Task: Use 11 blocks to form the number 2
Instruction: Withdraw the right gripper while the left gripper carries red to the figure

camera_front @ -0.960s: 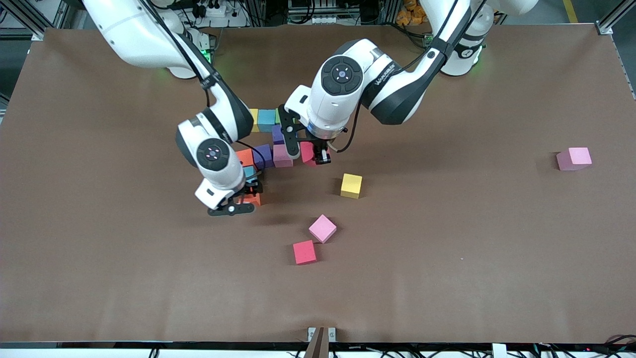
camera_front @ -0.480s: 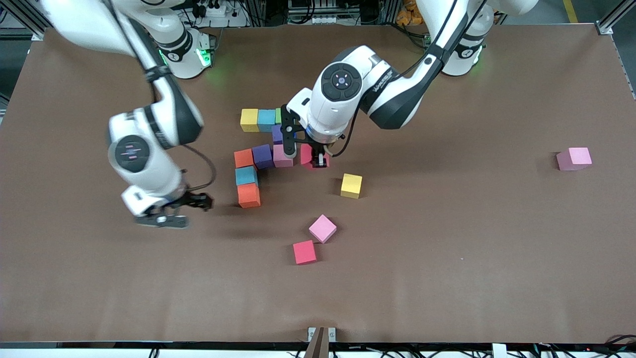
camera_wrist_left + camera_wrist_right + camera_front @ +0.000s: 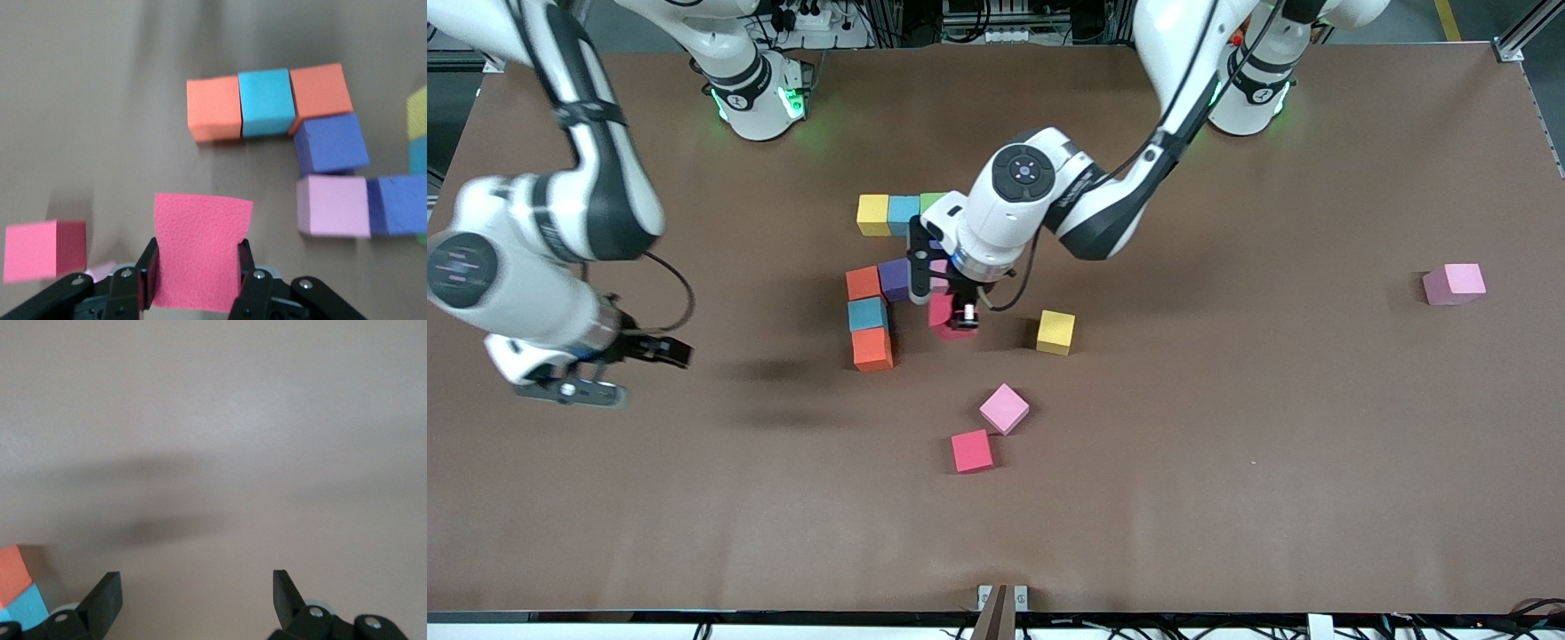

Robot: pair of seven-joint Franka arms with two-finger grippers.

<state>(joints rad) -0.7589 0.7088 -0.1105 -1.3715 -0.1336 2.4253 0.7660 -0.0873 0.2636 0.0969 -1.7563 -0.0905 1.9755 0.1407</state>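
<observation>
The partly built number 2 point(image 3: 894, 267) sits mid-table: a yellow block point(image 3: 873, 214), a blue block point(image 3: 903, 210) and a green block point(image 3: 932, 202) in the row farthest from the front camera, then a purple block point(image 3: 895, 279) beside an orange block point(image 3: 863, 283), with a teal block point(image 3: 868, 314) and a second orange block point(image 3: 872, 348) running nearer the camera. The left wrist view also shows a pale pink block point(image 3: 333, 206) touching the purple one.

The left hand point(image 3: 953, 313) pinches a red block point(image 3: 943, 316) between its fingers and holds it over the table just beside the teal block, toward the left arm's end. 1 second ago this hand was over the pale pink block's row; it has since carried the red block toward the camera.

The right hand point(image 3: 660, 353), fingers spread wide and holding nothing, is now over bare table toward the right arm's end; 1 second ago it was at the second orange block.

Loose and unmoved: a yellow cube point(image 3: 1056, 332), a pink cube point(image 3: 1004, 409), a red cube point(image 3: 971, 451), and a pink cube at the left arm's end point(image 3: 1454, 284).
</observation>
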